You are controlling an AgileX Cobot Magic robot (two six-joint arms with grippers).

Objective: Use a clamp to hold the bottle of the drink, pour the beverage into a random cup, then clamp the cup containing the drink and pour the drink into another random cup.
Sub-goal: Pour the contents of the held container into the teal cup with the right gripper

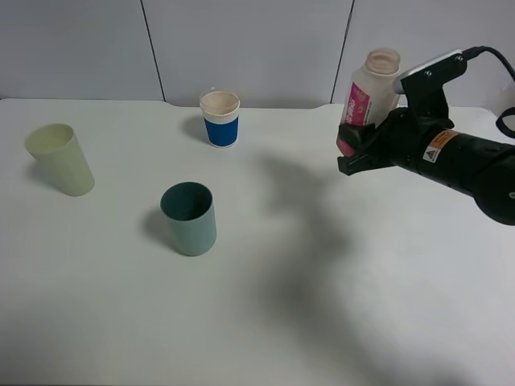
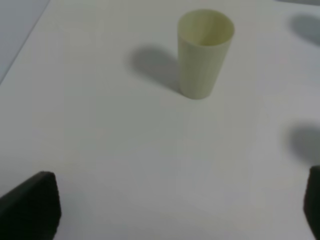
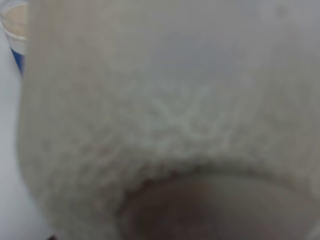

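My right gripper point(image 1: 358, 149) is shut on the clear bottle point(image 1: 368, 92) with the pink-red label. It holds the bottle near its base, upright, above the table at the back right. In the right wrist view the bottle point(image 3: 175, 100) fills the picture, blurred, with a brownish patch point(image 3: 210, 210) showing through its wall. The teal-green cup point(image 1: 189, 219) stands upright left of centre. The white cup with the blue band point(image 1: 220, 118) stands behind it near the wall and shows at one edge of the right wrist view point(image 3: 15, 35). My left gripper point(image 2: 172, 205) is open over bare table and holds nothing.
A pale yellow-green cup point(image 1: 60, 158) stands at the far left, also in the left wrist view point(image 2: 204, 52), ahead of the left fingers point(image 2: 35, 200). The white table point(image 1: 322, 305) ends at a grey panelled wall behind.
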